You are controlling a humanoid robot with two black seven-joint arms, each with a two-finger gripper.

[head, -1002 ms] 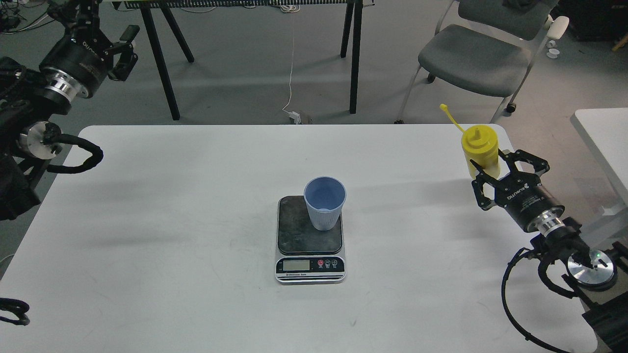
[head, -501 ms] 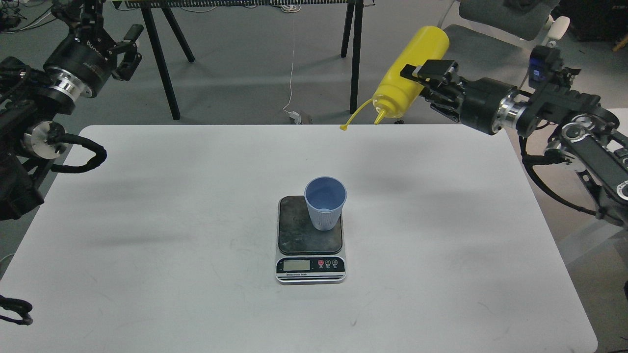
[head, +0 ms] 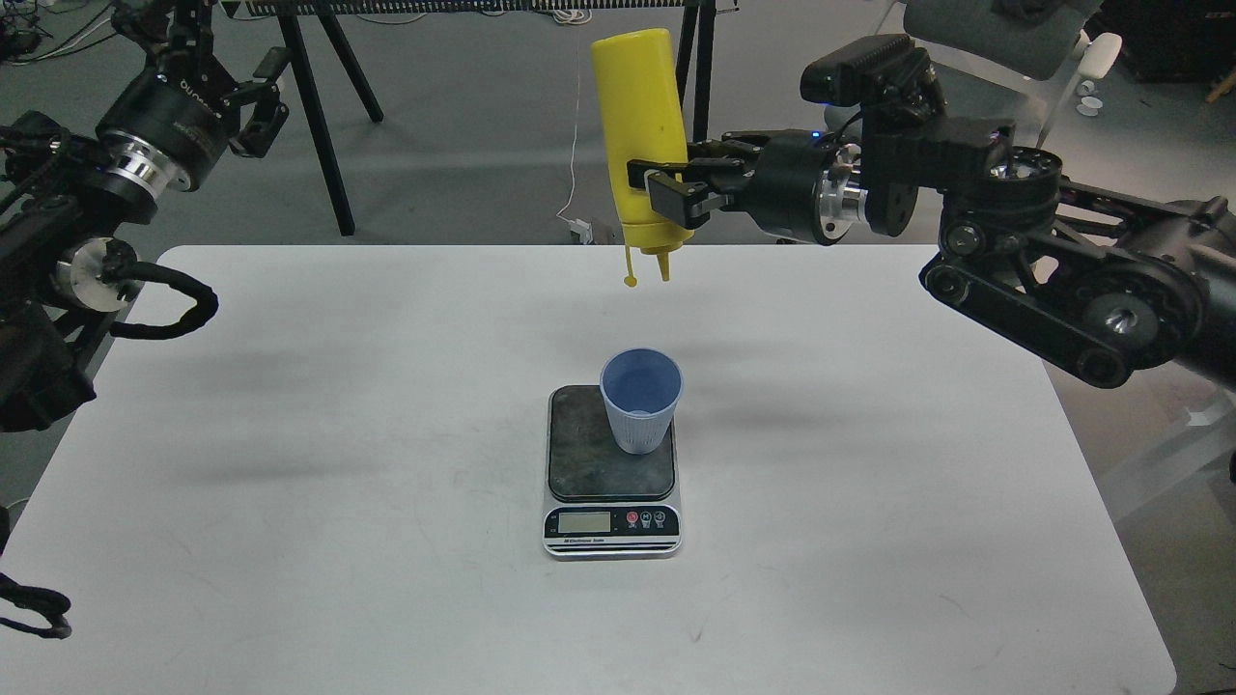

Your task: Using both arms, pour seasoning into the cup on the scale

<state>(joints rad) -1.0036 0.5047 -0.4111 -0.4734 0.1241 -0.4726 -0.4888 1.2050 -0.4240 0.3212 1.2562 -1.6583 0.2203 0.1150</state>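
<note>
The yellow seasoning bottle [head: 639,116] hangs upside down, nozzle pointing down, high above the table and beyond the cup. Its cap strap dangles beside the nozzle. My right gripper [head: 666,198] is shut on the bottle's lower body, reaching in from the right. The light-blue ribbed cup [head: 640,399] stands upright on the dark plate of the scale [head: 610,478] at the table's middle. My left gripper [head: 259,97] is open and empty, raised beyond the table's far left corner.
The white table [head: 338,434] carries only the scale and cup. Black trestle legs [head: 319,125] stand on the floor behind it, a grey chair [head: 966,116] at the back right, and a second white table [head: 1193,270] at the right edge.
My right arm swung the bottle left and turned it from slanted to fully inverted, nozzle now nearly above the cup. A second ago the bottle stood on the table's right. The left arm barely moved.
</note>
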